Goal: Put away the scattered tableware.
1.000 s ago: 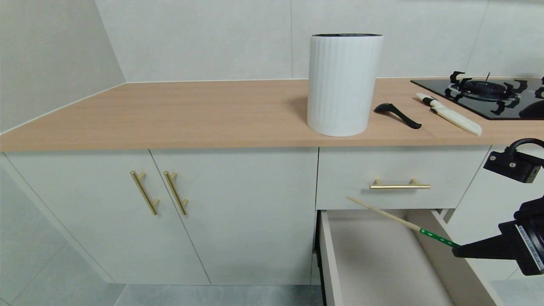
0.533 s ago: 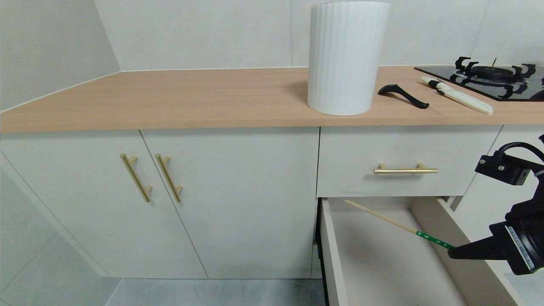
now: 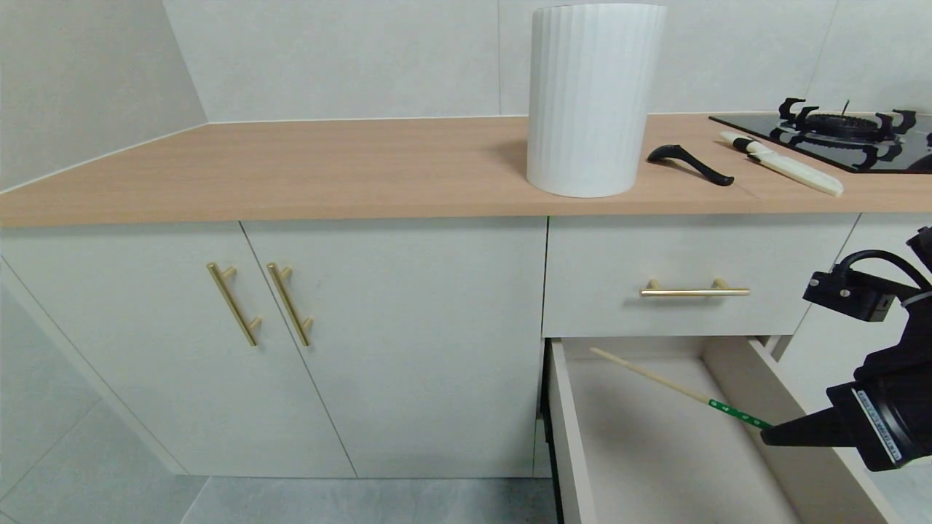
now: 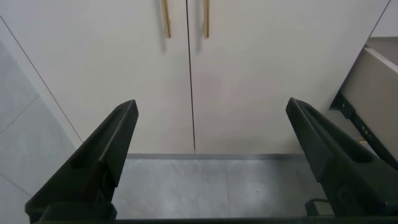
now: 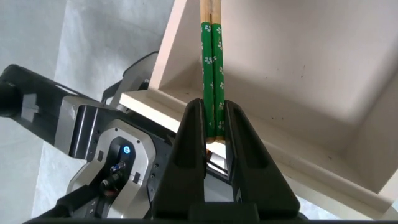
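A pair of wooden chopsticks (image 3: 655,378) (image 5: 211,50) with green flower-patterned butts is pinched at that green end between the fingers of the right gripper (image 3: 764,437) (image 5: 212,106). It slants from 4 o'clock up toward 10 o'clock, its bare tips over the pulled-out drawer (image 3: 564,437). On the worktop (image 3: 328,167) a black spoon (image 3: 688,164) lies flat, just at 3 o'clock of the upright white ribbed holder (image 3: 586,102). A knife (image 3: 783,166) with a cream blade and a white-and-black handle lies at 3 o'clock of the spoon, apart from it.
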Controlling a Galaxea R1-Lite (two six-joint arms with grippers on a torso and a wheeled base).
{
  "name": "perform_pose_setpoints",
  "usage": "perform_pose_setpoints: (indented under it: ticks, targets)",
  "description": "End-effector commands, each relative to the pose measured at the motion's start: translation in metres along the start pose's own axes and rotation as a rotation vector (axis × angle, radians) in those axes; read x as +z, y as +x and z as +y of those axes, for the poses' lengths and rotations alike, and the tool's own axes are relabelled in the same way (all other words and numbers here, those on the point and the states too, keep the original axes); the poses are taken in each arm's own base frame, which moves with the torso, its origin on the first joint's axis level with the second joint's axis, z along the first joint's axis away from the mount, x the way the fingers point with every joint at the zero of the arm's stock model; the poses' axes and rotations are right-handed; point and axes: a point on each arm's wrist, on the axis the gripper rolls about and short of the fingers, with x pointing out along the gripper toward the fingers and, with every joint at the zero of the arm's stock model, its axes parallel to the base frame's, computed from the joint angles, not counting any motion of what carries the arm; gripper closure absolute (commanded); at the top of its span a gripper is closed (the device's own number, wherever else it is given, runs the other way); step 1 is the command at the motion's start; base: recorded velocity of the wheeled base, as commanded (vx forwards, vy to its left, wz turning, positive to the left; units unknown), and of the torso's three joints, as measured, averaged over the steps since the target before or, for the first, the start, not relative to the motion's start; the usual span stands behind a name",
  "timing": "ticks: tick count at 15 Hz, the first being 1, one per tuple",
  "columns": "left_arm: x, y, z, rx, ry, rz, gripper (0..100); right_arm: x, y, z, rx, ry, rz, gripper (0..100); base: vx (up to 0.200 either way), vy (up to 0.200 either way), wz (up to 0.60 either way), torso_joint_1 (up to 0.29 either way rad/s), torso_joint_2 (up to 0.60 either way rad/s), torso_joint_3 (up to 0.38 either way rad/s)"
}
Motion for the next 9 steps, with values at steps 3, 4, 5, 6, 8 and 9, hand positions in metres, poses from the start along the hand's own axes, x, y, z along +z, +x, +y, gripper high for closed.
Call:
perform_pose_setpoints:
  ticks: [3,4,5,6,8,9]
  targets:
    - [0.0,0.0,0.0,0.0,0.0,0.0,0,0.008,0.027,-0.006,-0.05,0.02,0.082,100,0.0,0.0,0.0,0.0,0.0,0.0]
    - [0.0,0.0,0.0,0.0,0.0,0.0,0,0.011,0.038,-0.01,-0.1,0.026,0.112,100,0.0,0.0,0.0,0.0,0.0,0.0]
    - [0.0,0.0,0.0,0.0,0.0,0.0,0,0.013,0.049,-0.012,-0.136,0.032,0.146,100,0.0,0.0,0.0,0.0,0.0,0.0]
    - [0.0,0.0,0.0,0.001,0.0,0.0,0,0.016,0.062,-0.015,-0.172,0.037,0.174,100,0.0,0.0,0.0,0.0,0.0,0.0]
    - [0.0,0.0,0.0,0.001,0.0,0.0,0,0.019,0.085,-0.019,-0.191,0.053,0.191,100,0.0,0.0,0.0,0.0,0.0,0.0]
    - [0.0,0.0,0.0,0.001,0.0,0.0,0,0.02,0.102,-0.022,-0.195,0.074,0.193,100,0.0,0.0,0.0,0.0,0.0,0.0]
